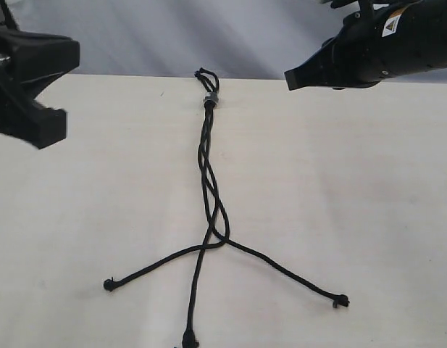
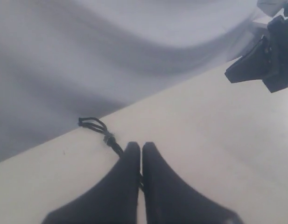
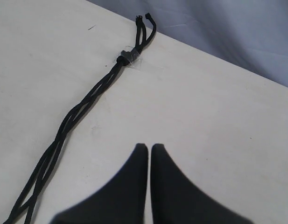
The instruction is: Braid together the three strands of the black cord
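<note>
Exterior view: midway through braiding the black cord [image 1: 206, 167]; left hand [image 2: 141, 145], right hand [image 3: 149, 146] closed, empty; next, probably withdraw left hand.

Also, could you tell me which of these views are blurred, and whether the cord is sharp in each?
Left wrist view: the grey backdrop is smeared and the black cord slightly soft. Exterior view: cord crisp under even light, only faint shadows, no glare on the table. Right wrist view: cord sharp; the right gripper softens towards the frame edge.
</note>
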`<state>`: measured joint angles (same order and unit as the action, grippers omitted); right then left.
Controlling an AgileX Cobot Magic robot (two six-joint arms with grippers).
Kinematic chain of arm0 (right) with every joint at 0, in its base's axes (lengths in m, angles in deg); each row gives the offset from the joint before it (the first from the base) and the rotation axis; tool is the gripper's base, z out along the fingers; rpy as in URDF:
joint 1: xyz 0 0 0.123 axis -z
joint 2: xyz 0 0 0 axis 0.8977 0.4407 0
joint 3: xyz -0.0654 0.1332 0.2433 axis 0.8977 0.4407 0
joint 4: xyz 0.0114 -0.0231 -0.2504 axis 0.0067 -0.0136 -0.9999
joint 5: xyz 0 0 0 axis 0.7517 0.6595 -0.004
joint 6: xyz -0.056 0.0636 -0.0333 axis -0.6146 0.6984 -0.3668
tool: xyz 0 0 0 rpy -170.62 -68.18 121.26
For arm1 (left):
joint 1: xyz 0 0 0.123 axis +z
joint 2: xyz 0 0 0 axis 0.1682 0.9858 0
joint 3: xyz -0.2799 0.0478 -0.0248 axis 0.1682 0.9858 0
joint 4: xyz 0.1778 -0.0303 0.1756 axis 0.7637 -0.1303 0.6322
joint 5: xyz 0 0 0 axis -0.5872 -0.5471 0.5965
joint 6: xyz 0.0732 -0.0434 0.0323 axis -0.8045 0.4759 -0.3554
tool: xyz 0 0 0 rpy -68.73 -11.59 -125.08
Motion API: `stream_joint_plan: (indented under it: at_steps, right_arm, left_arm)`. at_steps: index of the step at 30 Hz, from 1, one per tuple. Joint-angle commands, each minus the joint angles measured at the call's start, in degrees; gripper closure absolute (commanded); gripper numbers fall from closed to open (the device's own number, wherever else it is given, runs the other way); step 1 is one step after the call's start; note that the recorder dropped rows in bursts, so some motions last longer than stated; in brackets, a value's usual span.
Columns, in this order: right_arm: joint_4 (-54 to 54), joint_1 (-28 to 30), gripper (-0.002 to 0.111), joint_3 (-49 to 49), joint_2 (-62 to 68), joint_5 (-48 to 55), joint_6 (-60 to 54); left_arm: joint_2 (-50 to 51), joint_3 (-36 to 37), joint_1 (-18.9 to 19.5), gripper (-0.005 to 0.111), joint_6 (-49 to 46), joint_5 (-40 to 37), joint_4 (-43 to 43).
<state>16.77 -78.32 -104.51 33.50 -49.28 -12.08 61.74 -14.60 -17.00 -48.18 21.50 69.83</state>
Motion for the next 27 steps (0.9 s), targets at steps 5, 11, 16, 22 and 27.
stream_joint_plan:
  at_steps: [5, 11, 16, 22, 27]
  right_arm:
    - [0.09, 0.23, 0.105, 0.05, -0.1, -0.5, 0.26]
    - [0.09, 0.23, 0.105, 0.05, -0.1, -0.5, 0.26]
    - [0.09, 0.23, 0.105, 0.05, -0.1, -0.5, 0.26]
    - [0.09, 0.23, 0.105, 0.05, -0.1, -0.5, 0.26]
    - [0.09, 0.23, 0.105, 0.05, -0.1, -0.5, 0.26]
  left_arm:
    - [-21.18, 17.56, 9.76, 0.104, 3.02, 8.14, 0.22]
    - [-41.12, 29.3, 25.78, 0.104, 3.01, 9.96, 0.22]
    - [-46.5, 32.29, 29.91, 0.104, 3.05, 10.23, -0.39]
    - [-47.01, 36.05, 29.9, 0.104, -5.1, 10.43, -9.38]
    - [-47.01, 36.05, 29.9, 0.104, -6.82, 3.68, -13.91]
